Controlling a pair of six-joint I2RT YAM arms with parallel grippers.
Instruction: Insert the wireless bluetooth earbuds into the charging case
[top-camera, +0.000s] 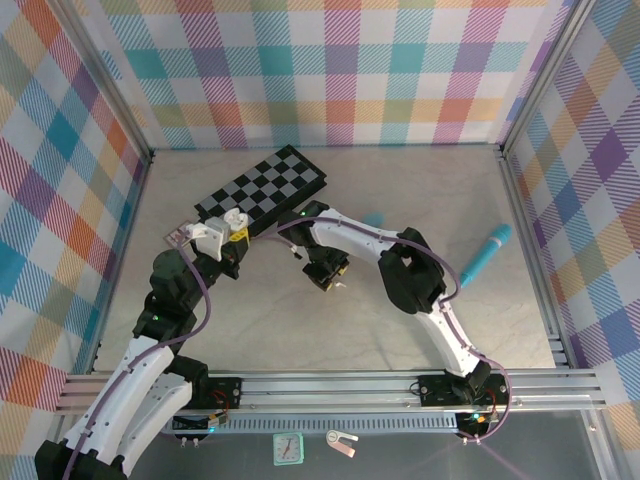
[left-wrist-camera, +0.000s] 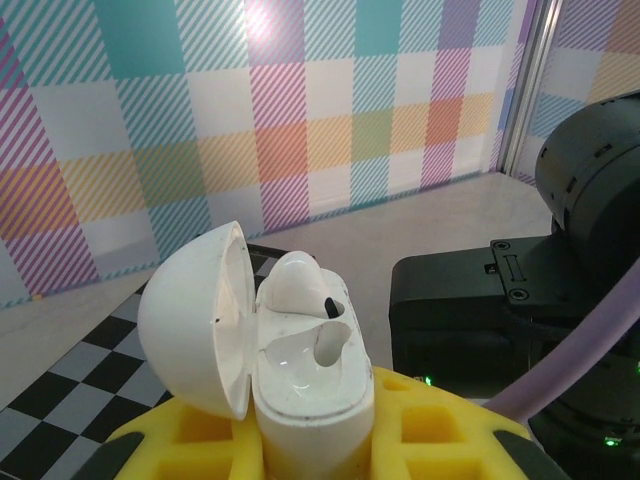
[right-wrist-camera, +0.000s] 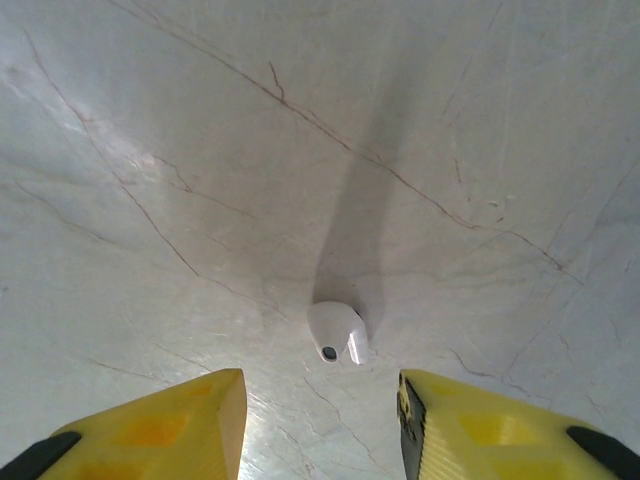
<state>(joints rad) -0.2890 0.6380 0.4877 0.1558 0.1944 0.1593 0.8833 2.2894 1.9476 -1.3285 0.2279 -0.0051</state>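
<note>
While the left fingers (left-wrist-camera: 440, 430) are pressed in on the white charging case (left-wrist-camera: 300, 380), pinching its lower body from both sides, the case stands upright with its domed lid (left-wrist-camera: 195, 315) swung open to the left. One white earbud (left-wrist-camera: 292, 280) sits in the far pocket of the case, with a dark tip showing at its right edge. The near pocket (left-wrist-camera: 322, 350) looks unfilled (the glossy plastic makes that hard to be sure of). Just beyond the case, the black body of the right arm (left-wrist-camera: 470, 310) stands close on the right. Seen from above, the case is held at the near edge of the black-and-white checkerboard (top-camera: 265, 188), toward the back left of the bench (top-camera: 250, 320).

The right fingers (right-wrist-camera: 170, 425) are spread apart and hold nothing. A second white earbud (right-wrist-camera: 337, 333) lies on the marbled bench in line with the gap between them, just ahead of their tips and touching neither, a little nearer the finger at the picture's right. It rests on its side, its dark opening turned toward the camera and its short stem beside it. Its shadow runs up the bench away from the fingers.

A long teal cylinder (top-camera: 487, 252) lies well apart on the right side of the bench.
</note>
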